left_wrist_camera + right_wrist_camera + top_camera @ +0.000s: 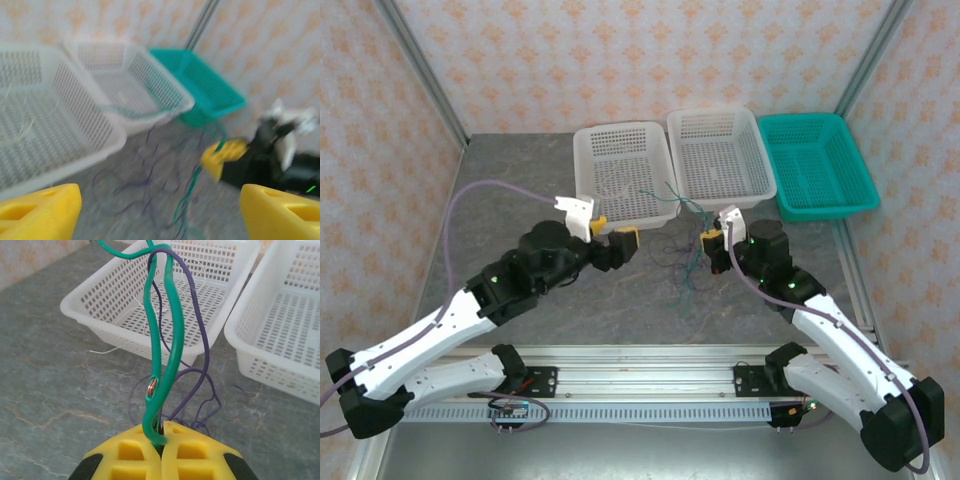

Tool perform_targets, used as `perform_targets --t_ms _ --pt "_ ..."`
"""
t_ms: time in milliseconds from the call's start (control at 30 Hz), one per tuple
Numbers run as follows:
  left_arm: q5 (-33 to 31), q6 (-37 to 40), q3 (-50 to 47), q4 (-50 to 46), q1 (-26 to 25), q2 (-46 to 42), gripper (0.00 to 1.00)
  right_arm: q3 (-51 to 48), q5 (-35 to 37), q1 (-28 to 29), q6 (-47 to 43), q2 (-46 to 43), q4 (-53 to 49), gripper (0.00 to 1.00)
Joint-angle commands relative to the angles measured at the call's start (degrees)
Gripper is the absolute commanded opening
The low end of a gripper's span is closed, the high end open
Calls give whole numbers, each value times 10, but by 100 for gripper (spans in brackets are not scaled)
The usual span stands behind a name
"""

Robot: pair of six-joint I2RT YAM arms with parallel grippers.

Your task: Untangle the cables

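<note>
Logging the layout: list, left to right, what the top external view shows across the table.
left gripper, open → cables, loosely tangled → right gripper, shut on a green cable → teal basket. The two white baskets overlap these sideways, so they are left out.

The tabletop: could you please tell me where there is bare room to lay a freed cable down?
Bare table lies left of the left white basket, and before the teal basket, right of the right tool. It is crowded between the left tool and right tool, where the cables sprawl.
</note>
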Motion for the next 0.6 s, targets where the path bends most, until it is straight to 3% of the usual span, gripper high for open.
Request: perform_targets --t_ms 0,200,433,567 --pt "47 77 -65 48 2 -4 83 32 -25 4 -32 -2 22 0" --pt "88 118 -125 268 8 108 84 45 -108 7 63 -6 30 0" --pt "42 67 -58 407 24 256 87 52 -144 11 130 -27 27 0" --pt "-31 42 -25 420 31 292 88 48 -154 12 161 -44 29 0"
